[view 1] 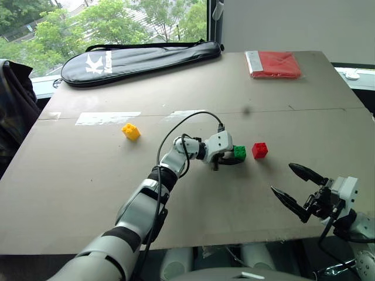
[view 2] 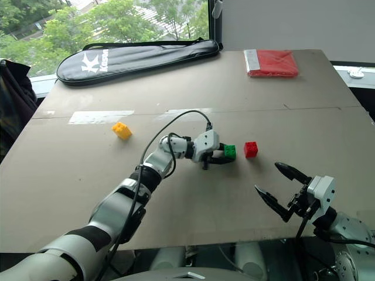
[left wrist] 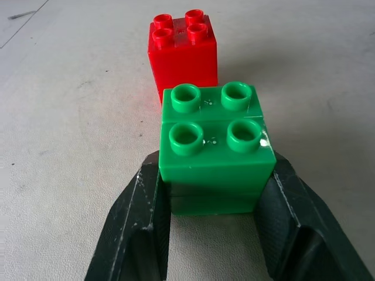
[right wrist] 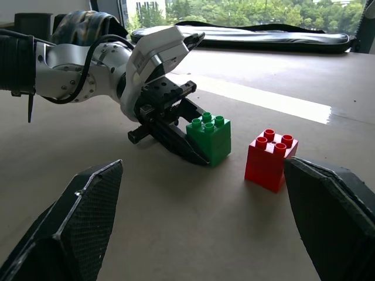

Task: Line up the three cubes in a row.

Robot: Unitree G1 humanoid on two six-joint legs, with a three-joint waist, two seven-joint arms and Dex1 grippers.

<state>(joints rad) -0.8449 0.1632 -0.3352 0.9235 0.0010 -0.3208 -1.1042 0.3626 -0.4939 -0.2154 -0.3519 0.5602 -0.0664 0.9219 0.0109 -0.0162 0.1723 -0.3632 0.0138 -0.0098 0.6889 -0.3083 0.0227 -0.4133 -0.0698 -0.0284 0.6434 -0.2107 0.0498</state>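
You are looking at a left gripper (view 1: 229,157) whose two black fingers (left wrist: 137,228) are pinching the small green studded plastic brick cube (view 1: 239,153) by its lower sides, so the fingers are covering the bottom edges of that cube and you cannot be sure whether it is sitting on the tabletop or hanging just above it. In the left wrist view the fingers are running off the picture's edge.

The small red studded plastic brick cube (view 1: 259,150) is standing upright on the bare grey table (view 1: 88,175), just beside the green one and not touching it. The small yellow studded plastic brick cube (view 1: 130,131) is lying well apart from both, toward your left side. That is making three cubes, one of each colour.

Your right gripper (view 1: 298,187) is hovering near the table's front edge with its two fingers spread wide and holding nothing.

At the far edge you are seeing one long black zipped racket-style bag (view 1: 140,58) and one flat red packet (view 1: 274,64); the dark object at the far left is cut off, possibly a chair or jacket.
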